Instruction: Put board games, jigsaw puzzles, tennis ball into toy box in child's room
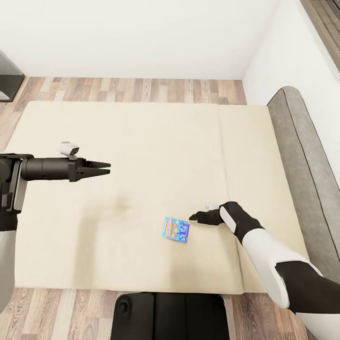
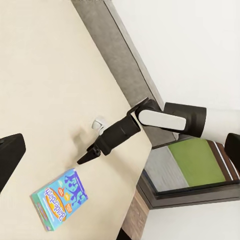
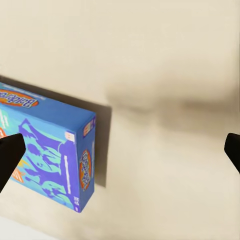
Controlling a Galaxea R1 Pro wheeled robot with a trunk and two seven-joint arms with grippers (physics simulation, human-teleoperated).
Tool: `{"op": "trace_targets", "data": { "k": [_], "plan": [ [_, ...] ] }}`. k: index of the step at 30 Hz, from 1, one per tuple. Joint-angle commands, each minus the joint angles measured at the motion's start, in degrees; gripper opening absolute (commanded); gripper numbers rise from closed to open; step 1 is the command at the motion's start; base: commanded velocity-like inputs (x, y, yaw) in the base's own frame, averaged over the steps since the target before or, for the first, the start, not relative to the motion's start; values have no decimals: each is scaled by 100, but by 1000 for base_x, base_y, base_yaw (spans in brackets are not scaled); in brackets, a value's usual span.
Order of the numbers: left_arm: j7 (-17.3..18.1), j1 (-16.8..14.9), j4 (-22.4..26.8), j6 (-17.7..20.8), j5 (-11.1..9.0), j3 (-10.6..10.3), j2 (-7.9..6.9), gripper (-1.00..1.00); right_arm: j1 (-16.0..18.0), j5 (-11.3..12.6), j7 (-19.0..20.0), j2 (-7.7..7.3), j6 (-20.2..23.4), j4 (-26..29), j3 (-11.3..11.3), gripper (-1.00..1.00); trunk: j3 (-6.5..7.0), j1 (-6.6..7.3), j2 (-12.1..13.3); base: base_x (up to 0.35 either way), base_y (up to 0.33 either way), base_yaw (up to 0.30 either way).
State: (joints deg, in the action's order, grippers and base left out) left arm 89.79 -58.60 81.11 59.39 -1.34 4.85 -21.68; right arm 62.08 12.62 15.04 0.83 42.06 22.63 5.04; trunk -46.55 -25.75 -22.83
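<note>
Beige bed [image 1: 141,156] below me, one blue game box [image 1: 176,229] lying flat near its front edge.
My right hand [image 1: 194,217] hangs just beside the box, spread open, empty; left hand [image 1: 105,169] hovers well apart, also empty.

Likely a home bedroom: wide beige bed [image 1: 141,156], wood-plank floor [image 1: 137,89], white walls [image 1: 141,33].

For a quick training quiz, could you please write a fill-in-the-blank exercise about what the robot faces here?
1. The blue board game lies flat on the ____.
2. The gripper nearest the game is the ____ one.
3. The left gripper hangs above the mattress holding ____.
4. The grey headboard runs along the robot's ____ side.

Missing words: bed; right; nothing; right
</note>
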Motion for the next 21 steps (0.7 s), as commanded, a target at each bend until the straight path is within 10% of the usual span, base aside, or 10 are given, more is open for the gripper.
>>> {"op": "trace_targets", "data": {
  "k": [1, 21],
  "plan": [
    [21, -2, 1, 61, 2, 0, -3, 100, 1, 56, -19, -5, 20, 5, 40, 100, 2, -4, -9, 0, 0, 0],
    [21, -2, 1, 61, 2, 3, -3, 100, -3, 57, -19, -4, 22, 5, 58, 100, 90, -4, -9, 0, 0, 0]
  ]
}}
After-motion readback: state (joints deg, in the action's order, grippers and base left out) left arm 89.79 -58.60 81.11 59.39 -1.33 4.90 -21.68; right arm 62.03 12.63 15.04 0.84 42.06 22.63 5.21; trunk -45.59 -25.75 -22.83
